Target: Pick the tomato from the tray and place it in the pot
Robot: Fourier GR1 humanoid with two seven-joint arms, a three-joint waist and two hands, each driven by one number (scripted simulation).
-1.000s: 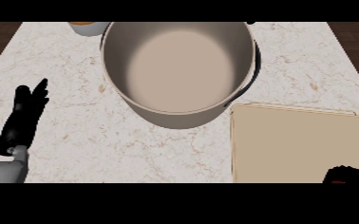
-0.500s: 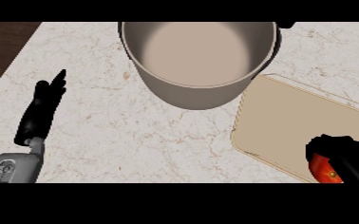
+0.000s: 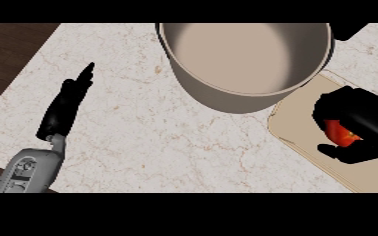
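Red tomato (image 3: 341,132) sits enclosed in the curled fingers of the right hand (image 3: 353,117), over the tray (image 3: 310,140), just right of the pot (image 3: 247,62). Left hand (image 3: 66,105) rests far left of the pot, fingers straight.

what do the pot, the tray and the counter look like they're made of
Pot: probably metal with a matte finish, going by its thin rim and smooth grey-beige wall without gloss. Tray: flat, pale tan and unglossy, perhaps wood or plastic; no grain shows. Counter: looks like marble or similar stone, white with thin brownish veins.
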